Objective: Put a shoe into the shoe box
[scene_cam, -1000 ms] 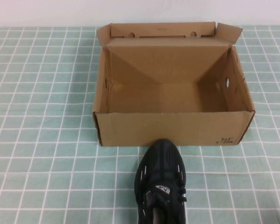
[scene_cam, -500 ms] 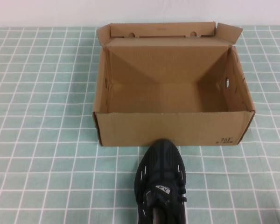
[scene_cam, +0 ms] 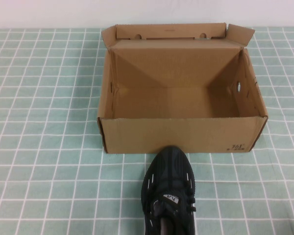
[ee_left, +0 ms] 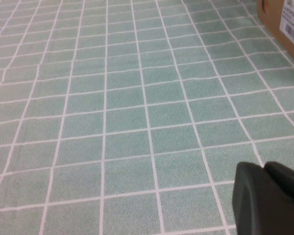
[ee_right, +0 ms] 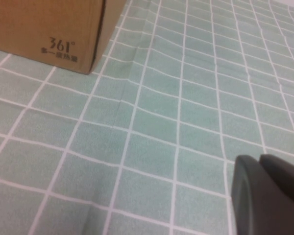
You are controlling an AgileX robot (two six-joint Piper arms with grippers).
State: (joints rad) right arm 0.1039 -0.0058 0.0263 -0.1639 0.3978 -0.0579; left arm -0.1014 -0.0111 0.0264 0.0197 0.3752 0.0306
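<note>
Standing open near the far edge of the green, white-gridded tablecloth [scene_cam: 44, 147] is the brown corrugated cardboard shoe box [scene_cam: 181, 134], its flip lid folded back upright behind it with the side flaps splayed outward. Its inside shows bare cardboard floor and walls with faint fold creases; nothing lies in it. A round hole pierces the right wall, more holes show in the raised lid, and small black print sits on the front face at its right corner. From the right wrist view that same printed corner rests flat on the cloth, which has soft wrinkles running away from it.

Just in front of the box, at the middle of the near edge of the table, lies the black knit sneaker [scene_cam: 169, 188], toe pointing at the box and touching or nearly touching the front wall. Its upper is ribbed knit with short white dashes along the right side, black laces, and a tongue tag bearing a white logo. The heel is cut off by the near edge of the view.

Neither arm appears from above. The left gripper [ee_left: 270, 201] hovers over bare cloth left of the box, its dark matte fingers pressed together on nothing. The right gripper [ee_right: 265, 192] hangs over cloth near the printed corner, likewise closed and empty.
</note>
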